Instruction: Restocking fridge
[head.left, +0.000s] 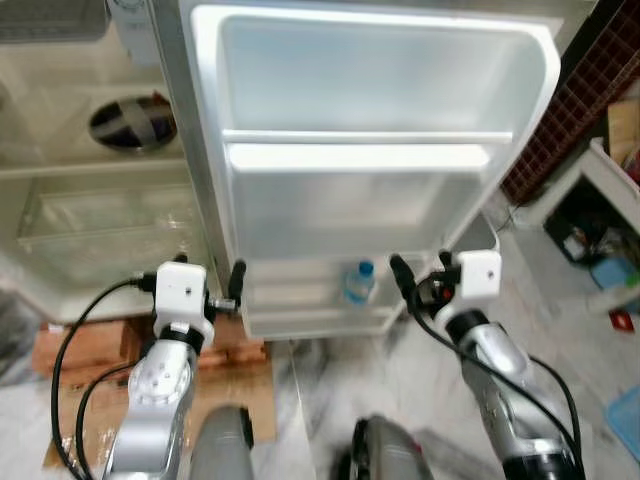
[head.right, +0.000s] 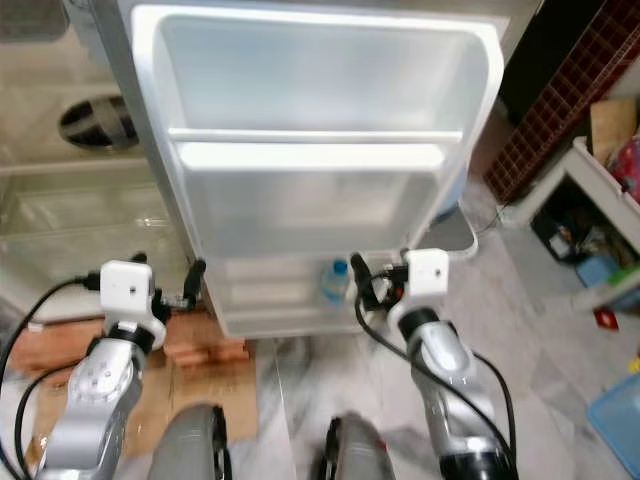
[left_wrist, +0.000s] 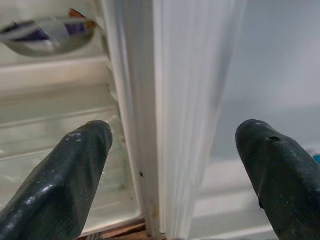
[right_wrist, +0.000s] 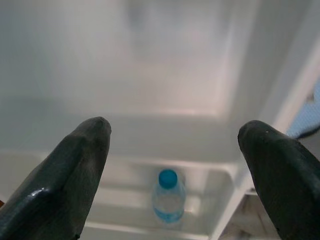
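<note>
floor: pale marble-patterned tiles (head.left: 400, 375), running from the near middle out to the right
cardboard: flattened brown sheet (head.left: 245, 385) on the floor, near left
bricks: reddish blocks (head.left: 85, 345) on the left, lying on the floor beside the cardboard
tiled wall: dark red-brown tiles at the far right, standing upright
white shelf unit: low white frame (head.left: 610, 175) on the right, with dark and coloured clutter inside, too blurred to tell apart
blue bin: light blue corner (head.left: 625, 420) at the near right edge, on the floor
red item: small red thing (head.left: 620, 320) on the floor at the right, near the shelf unit
</note>
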